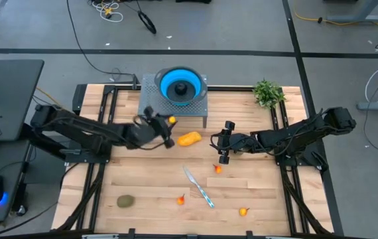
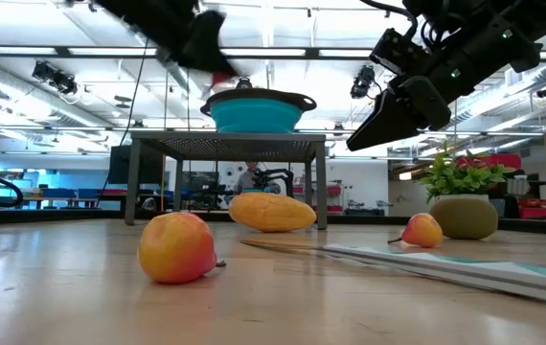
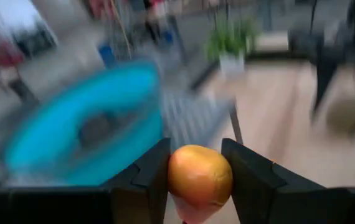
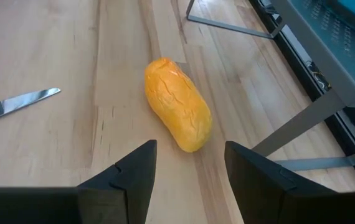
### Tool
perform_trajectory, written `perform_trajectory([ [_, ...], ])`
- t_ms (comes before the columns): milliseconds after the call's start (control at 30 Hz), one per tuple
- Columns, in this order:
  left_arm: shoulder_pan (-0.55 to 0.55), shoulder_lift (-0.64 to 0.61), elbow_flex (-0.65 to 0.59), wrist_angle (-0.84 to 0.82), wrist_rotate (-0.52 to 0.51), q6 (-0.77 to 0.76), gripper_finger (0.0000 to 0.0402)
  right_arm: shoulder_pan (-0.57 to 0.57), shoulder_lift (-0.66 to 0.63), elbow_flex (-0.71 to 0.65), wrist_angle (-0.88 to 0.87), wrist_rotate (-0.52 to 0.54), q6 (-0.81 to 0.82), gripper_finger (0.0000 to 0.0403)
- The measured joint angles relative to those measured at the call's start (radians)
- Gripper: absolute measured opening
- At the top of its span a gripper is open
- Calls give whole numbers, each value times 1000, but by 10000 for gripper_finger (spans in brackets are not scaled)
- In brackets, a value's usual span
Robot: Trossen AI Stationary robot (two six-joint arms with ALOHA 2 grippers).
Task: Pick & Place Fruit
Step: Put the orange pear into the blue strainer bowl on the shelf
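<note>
My left gripper (image 1: pixel 168 123) is raised off the table just in front of the grey mesh stand (image 1: pixel 150 101), shut on a small orange-red fruit (image 3: pixel 199 179). On the stand sits a blue bowl (image 1: pixel 179 85) with a dark ball (image 1: pixel 180 87) inside. An oblong yellow-orange fruit (image 4: pixel 177 113) lies on the table between the two grippers. My right gripper (image 4: pixel 190 168) hovers open just to its right, tilted down toward it. A brownish-green oval (image 1: pixel 125 200) and three tiny orange-red pieces (image 1: pixel 217 168), (image 1: pixel 181 199), (image 1: pixel 243 212) lie on the near part of the table. My left gripper pinches the small orange-red fruit by its two opposite sides (image 3: pixel 176 174) between its two fingers (image 3: pixel 156 171). The fingers come roughly level from the table's left. The fruit is lifted clear of the table, its narrower end pointing down below the fingers.
A silver knife with a teal handle (image 1: pixel 199 186) lies slanted on the near middle of the table. A green leafy plant (image 1: pixel 267 93) stands at the far right corner. The stand's legs (image 4: pixel 227 31) rise close behind the oblong fruit.
</note>
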Motion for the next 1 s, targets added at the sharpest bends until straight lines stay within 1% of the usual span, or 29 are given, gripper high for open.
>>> perform_trajectory([
  [167,86,-21,28,318,50,305,148,0,0,0,-1,0,0,199],
  [233,134,-20,28,388,84,383,151,0,0,0,-1,-1,0,199],
  [267,162,-16,28,405,118,394,151,0,0,0,-1,0,0,199],
  [400,284,4,27,405,322,321,150,0,0,0,-2,-1,0,199],
  [433,311,14,28,415,366,307,148,0,0,0,-2,-1,0,199],
  [467,339,21,26,417,389,298,147,0,0,0,-2,-1,0,199],
  [567,404,52,27,487,408,303,145,0,0,0,-2,-1,0,199],
  [700,463,81,27,488,406,280,152,0,0,0,-7,-1,0,199],
  [867,495,89,26,469,414,167,171,0,0,0,-7,-1,0,199],
  [1000,496,99,26,462,414,154,192,0,0,0,-7,-1,8,199],
])
